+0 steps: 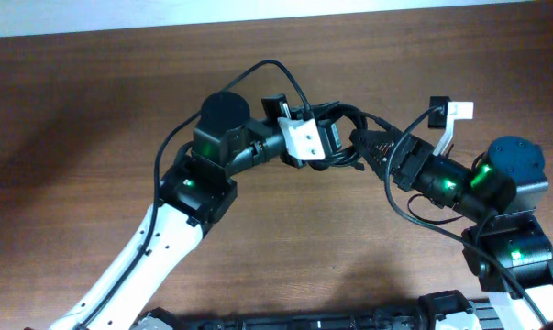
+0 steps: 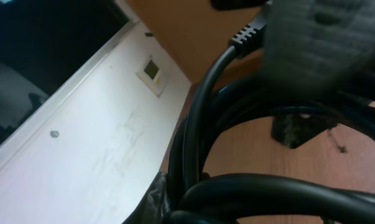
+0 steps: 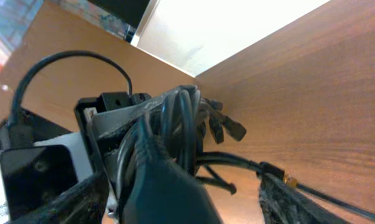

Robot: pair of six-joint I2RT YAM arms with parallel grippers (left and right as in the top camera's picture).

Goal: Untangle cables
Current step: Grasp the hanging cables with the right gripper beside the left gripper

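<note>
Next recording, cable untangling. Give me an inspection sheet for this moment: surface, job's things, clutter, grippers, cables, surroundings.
Surface: brown wooden table, no marks seen.
Job's things: black cable bundle, held mid-table where the two arms meet.
Clutter: none seen.
Grippers: left gripper shut on the cable bundle; right gripper at the bundle, jaws apart on either side of a strand.
Cables: arm wire arcs over the left arm; another hangs beside the right arm.
Surroundings: pale wall with a small plate.
</note>
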